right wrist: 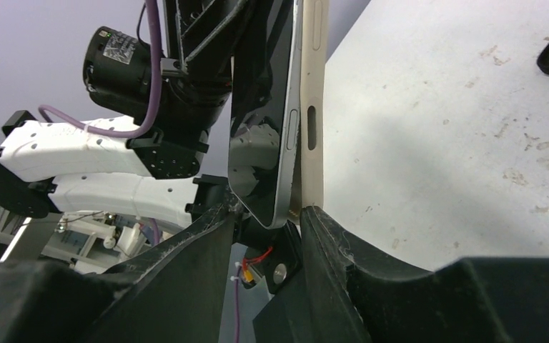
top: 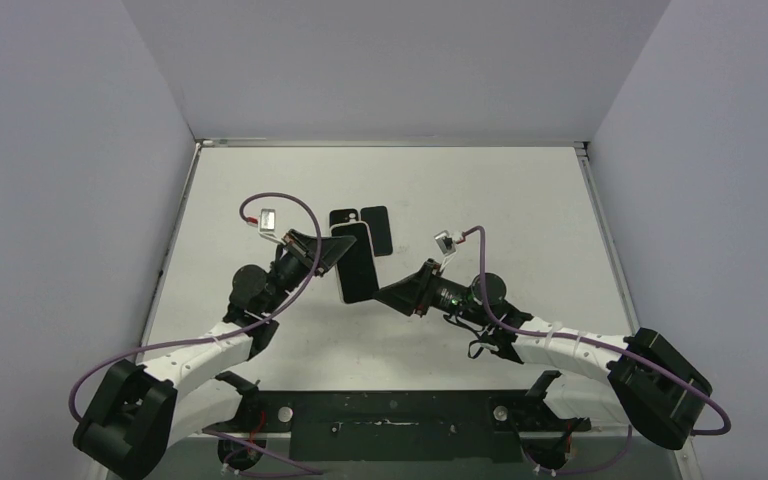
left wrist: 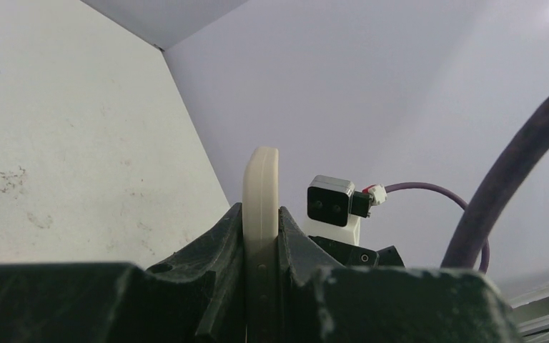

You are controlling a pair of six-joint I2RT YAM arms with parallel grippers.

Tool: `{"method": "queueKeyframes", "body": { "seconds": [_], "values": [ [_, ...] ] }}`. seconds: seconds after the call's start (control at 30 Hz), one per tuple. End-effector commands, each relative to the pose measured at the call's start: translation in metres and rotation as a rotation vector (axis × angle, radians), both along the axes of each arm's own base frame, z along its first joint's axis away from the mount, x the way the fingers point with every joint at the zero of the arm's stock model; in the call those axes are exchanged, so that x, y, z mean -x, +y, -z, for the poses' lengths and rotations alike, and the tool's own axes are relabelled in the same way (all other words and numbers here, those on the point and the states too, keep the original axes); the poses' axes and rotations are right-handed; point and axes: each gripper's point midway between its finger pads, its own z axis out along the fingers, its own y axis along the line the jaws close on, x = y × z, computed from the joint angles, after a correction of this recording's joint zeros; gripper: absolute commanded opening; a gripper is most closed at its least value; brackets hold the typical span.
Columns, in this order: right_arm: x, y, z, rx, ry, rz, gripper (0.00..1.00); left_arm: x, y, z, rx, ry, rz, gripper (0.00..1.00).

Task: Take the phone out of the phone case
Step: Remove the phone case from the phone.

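Top external view: the phone (top: 358, 270), partly seated in its cream case (left wrist: 261, 186), is held above the worktop (top: 520, 200) near frame centre. Left claw (left wrist: 261, 218) is clamped on the case edge. Right claw (right wrist: 264, 214) is part open around the phone's lower corner, where phone and case edges stand slightly apart.

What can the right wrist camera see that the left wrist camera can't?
Only the right wrist view shows the phone, its dark screen and silver edge standing proud of the cream case. It also shows the right gripper flanking the lower corner, and the left arm behind.

Only the left wrist view shows the left gripper pinching the case's rim, and the right arm's small camera.

Both show the case and the white table.
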Motion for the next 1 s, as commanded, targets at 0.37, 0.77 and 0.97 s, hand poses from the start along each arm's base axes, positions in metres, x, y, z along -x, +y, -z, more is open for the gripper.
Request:
{"method": "queueKeyframes", "body": {
  "seconds": [0.37,0.77,0.97],
  "values": [
    [-0.009,-0.011,-0.065,-0.109,-0.166,0.072,0.48,0.022,-0.007,-0.02,0.018,-0.094,-0.02,0.0],
    [-0.003,-0.016,-0.042,-0.024,-0.072,0.097,0.5,-0.002,0.01,-0.036,0.032,-0.137,-0.16,0.0],
    [0.001,-0.009,-0.031,-0.034,-0.013,0.07,0.46,-0.005,0.01,-0.044,0.056,-0.153,-0.165,0.0]
  ]
}}
